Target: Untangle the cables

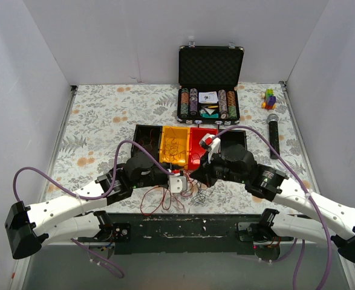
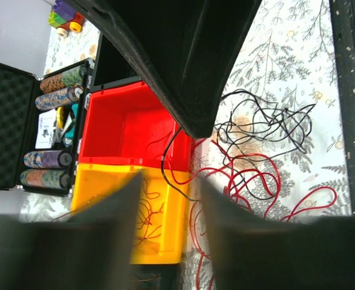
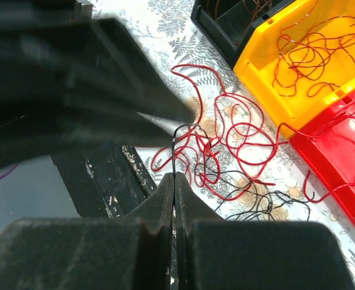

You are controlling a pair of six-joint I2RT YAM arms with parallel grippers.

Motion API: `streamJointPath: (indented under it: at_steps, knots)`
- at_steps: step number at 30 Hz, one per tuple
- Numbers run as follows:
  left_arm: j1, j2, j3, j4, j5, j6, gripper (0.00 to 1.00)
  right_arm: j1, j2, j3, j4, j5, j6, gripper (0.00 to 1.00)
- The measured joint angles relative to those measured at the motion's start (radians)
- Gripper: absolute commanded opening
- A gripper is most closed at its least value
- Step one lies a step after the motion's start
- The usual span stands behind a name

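Observation:
The cables point(image 1: 172, 198) lie as a loose nest of red and black strands on the floral cloth just in front of the bins. They also show in the left wrist view point(image 2: 259, 160) and the right wrist view point(image 3: 228, 142). My right gripper point(image 3: 175, 176) is shut on a thin black cable point(image 3: 175, 151) and holds it high above the nest. In the top view it sits over the nest point(image 1: 196, 177). My left gripper point(image 2: 171, 179) is open and empty, close beside the right one point(image 1: 178, 181), above the nest's edge and the yellow bin.
A row of bins stands behind the nest: black point(image 1: 146, 140), yellow point(image 1: 166, 158) with several red wires, red point(image 1: 196, 162), black point(image 1: 245, 138). An open poker chip case point(image 1: 208, 66), a microphone point(image 1: 274, 134) and toy blocks point(image 1: 269, 98) are further back. The dark table edge point(image 1: 183, 228) is near.

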Motion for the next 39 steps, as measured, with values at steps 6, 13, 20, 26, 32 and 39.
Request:
streamJointPath:
  at_steps: [6,13,20,26,32,39]
  knots:
    - [0.0,-0.01,-0.008,0.022,-0.007,-0.032,0.84,0.0,-0.019,0.02,-0.051,0.068,-0.018,0.01]
    - [0.0,-0.037,-0.173,0.035,0.008,-0.078,0.84,0.0,-0.075,0.126,-0.108,0.129,-0.029,0.01]
    - [0.0,0.053,-0.27,0.11,0.016,-0.118,0.61,0.0,-0.118,0.156,-0.139,0.136,-0.017,0.01]
    - [0.0,0.147,-0.293,0.236,0.024,-0.125,0.4,0.0,-0.117,0.193,-0.174,0.136,-0.01,0.01]
    - [0.001,0.155,-0.369,0.275,0.039,-0.068,0.0,0.0,-0.109,0.288,-0.218,0.156,-0.017,0.01]
    - [0.027,0.1,-0.38,0.118,0.048,0.056,0.0,0.0,-0.082,0.47,-0.282,0.259,-0.08,0.01]
